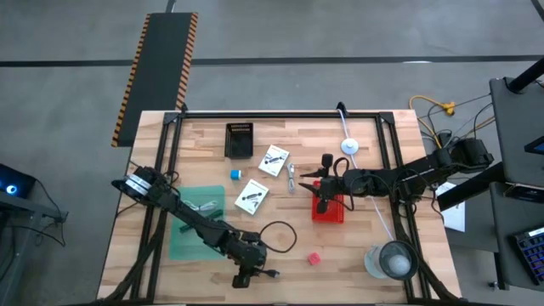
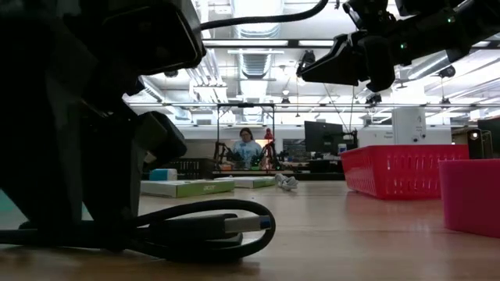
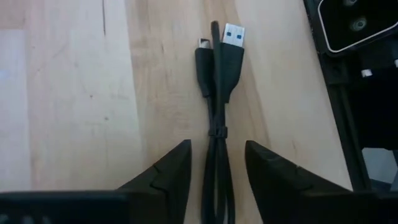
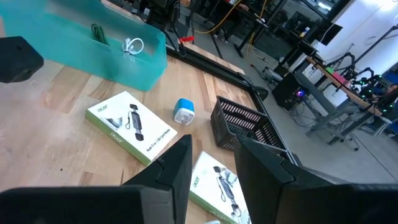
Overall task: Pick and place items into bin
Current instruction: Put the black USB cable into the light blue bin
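We see the left gripper low at the table's near edge, its fingers straddling a black cable with a narrow gap on each side; they stand partly apart and we cannot tell that they pinch it. The cable is folded double, its USB plug and a smaller plug lying side by side on the wood, and its length runs back under the gripper. The right gripper hangs over the red bin, fingers close together with nothing between them. Two white packets lie near the middle of the table; their labels read "acer" beside a picture of a cable. A blue cube sits between the packets and a black mesh basket. A teal tray holds a green cable and a white cable. A red cube lies near the front edge, well apart from the clear container at the right corner. A person sits far behind the table.
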